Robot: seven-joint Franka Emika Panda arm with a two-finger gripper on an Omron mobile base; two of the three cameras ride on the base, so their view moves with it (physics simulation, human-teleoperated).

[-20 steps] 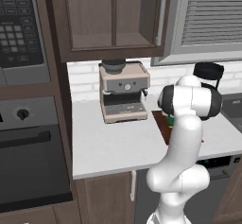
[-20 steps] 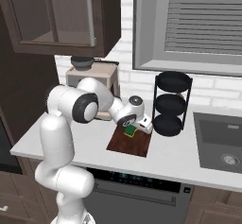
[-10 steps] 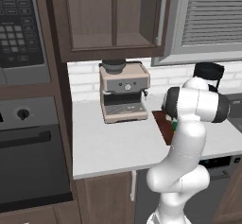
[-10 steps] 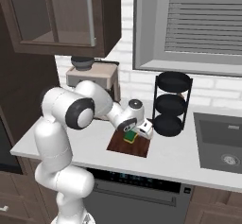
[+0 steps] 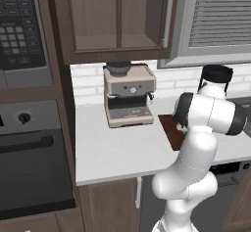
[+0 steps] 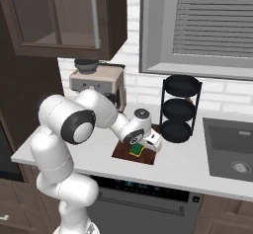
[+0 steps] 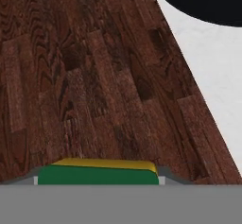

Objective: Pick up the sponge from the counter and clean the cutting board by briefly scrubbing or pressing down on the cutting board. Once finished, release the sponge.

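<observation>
The tool (image 6: 139, 149) is clamped on the sponge (image 6: 135, 150); in the hand view the sponge (image 7: 98, 172) sits right between its tips, green layer over a thin yellow edge. So the pickup looks done. Directly under the tool lies the cutting board (image 7: 94, 86), its dark wood grain spreading ahead of the sponge, and from the right base view the sponge appears to be down on, or just above, the cutting board (image 6: 123, 151); whether it actually presses on the wood cannot be told. I judge the task to be in the scrubbing or pressing step. What remains is a short press or rub, then letting the sponge go.

Beyond the board's edge, to one side of the tool, is bare worktop (image 7: 215, 86). Farther off stand a black tiered rack (image 6: 180, 109) and a coffee machine (image 6: 96, 82) against the wall.
</observation>
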